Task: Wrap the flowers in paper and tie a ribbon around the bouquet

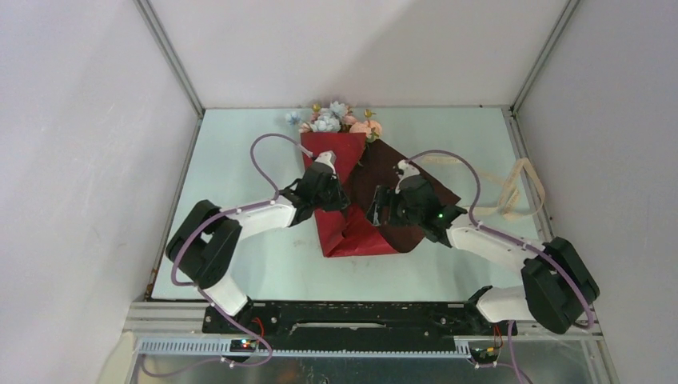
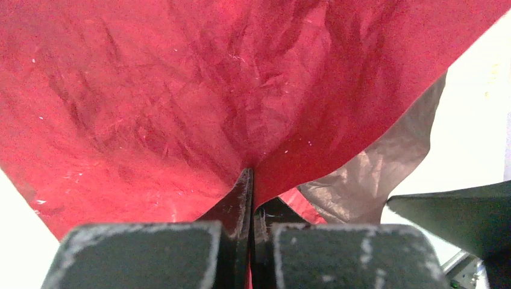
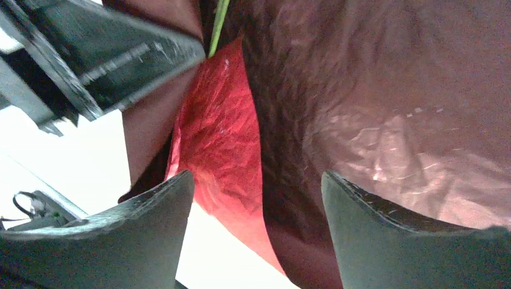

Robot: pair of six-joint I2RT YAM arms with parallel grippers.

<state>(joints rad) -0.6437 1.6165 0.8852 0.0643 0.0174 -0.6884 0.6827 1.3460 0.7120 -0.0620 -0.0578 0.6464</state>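
Here's the pale tabletop [image 1: 240, 160] under me, and the paper [image 1: 352, 232] lies across its middle, folded into a rough cone: bright red face on my left, dark maroon face spread out to my right. The cream ribbon [image 1: 520, 192] sits in loose loops on the tabletop off to the right, apart from the paper. The flowers [image 1: 332, 120] poke their pink and pale blue heads out of the far end of the wrap, and from my right wrist I catch one green stem [image 3: 217, 24] running down between the folds. My left hand [image 2: 250, 180] is clamped shut, the red sheet puckering into creases right at its fingertips, so it's pinching the paper. My right hand [image 3: 256, 180] is spread wide, hovering over the maroon flap and the red fold, gripping nothing.
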